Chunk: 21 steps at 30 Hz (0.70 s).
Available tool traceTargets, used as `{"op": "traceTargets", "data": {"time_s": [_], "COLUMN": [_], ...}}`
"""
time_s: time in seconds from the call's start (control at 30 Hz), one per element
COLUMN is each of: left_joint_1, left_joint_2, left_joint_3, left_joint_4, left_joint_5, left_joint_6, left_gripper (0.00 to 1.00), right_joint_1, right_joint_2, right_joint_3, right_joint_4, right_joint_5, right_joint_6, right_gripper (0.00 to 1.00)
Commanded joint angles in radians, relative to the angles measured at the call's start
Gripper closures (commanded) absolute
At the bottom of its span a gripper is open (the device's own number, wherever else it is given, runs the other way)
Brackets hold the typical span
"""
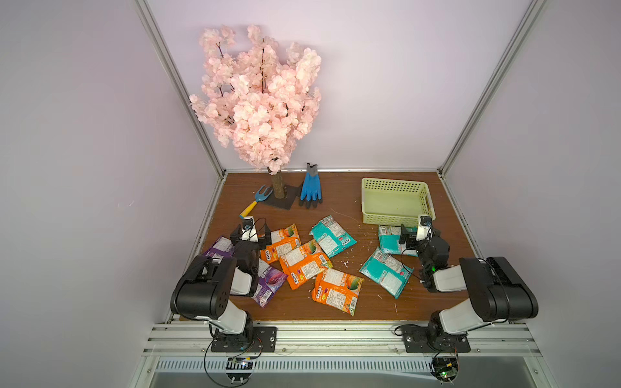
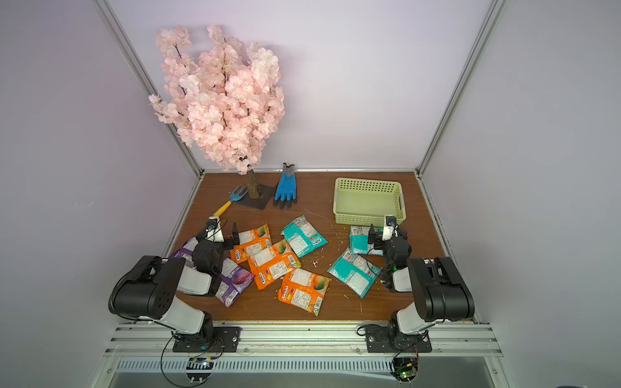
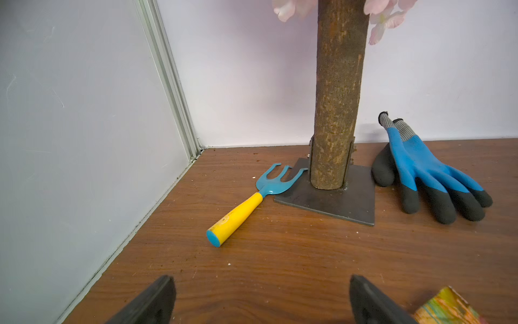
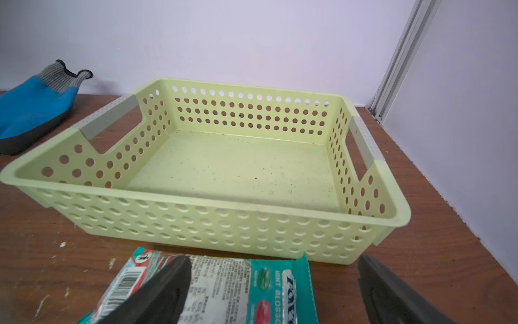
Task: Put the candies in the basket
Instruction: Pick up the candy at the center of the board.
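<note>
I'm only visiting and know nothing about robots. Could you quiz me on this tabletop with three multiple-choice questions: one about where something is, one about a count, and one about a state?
1. Where does the basket stand on the table?
A) on the far side, to the robot's right
B) at the near edge, in the middle
C) in the far left corner

2. How many orange packets are in view?
A) one
B) three
C) six

3. What state is the basket in?
A) empty
B) full to the rim
C) turned upside down

Answers:
1 A: both top views show it on the far side, to the robot's right.
2 B: three orange packets lie close together in the middle of the table.
3 A: the right wrist view shows its bare floor, open side up.
</note>
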Motion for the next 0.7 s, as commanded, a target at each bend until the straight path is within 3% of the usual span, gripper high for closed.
{"op": "traceTargets", "data": {"time_s": [0.0, 0.67], "left_joint_1": [-0.006, -0.020], "left_joint_2": [0.001, -0.018], "left_joint_3": [0.003, -0.017], "left_joint_4": [0.024, 0.043], "left_joint_5": [0.009, -0.024], "left_joint_6": [0.005, 0.011], "left_gripper": [0.00, 0.00], "right_joint_1": [0.001, 0.001], "right_joint_2": [-0.007, -0.017], "right_joint_3": [0.019, 0.016], "right_joint_4": [0.030, 0.034], "right_joint_5": [0.002, 0.025], "right_joint_6": [-0.001, 0.011], "right_gripper": [0.01, 0.01]}}
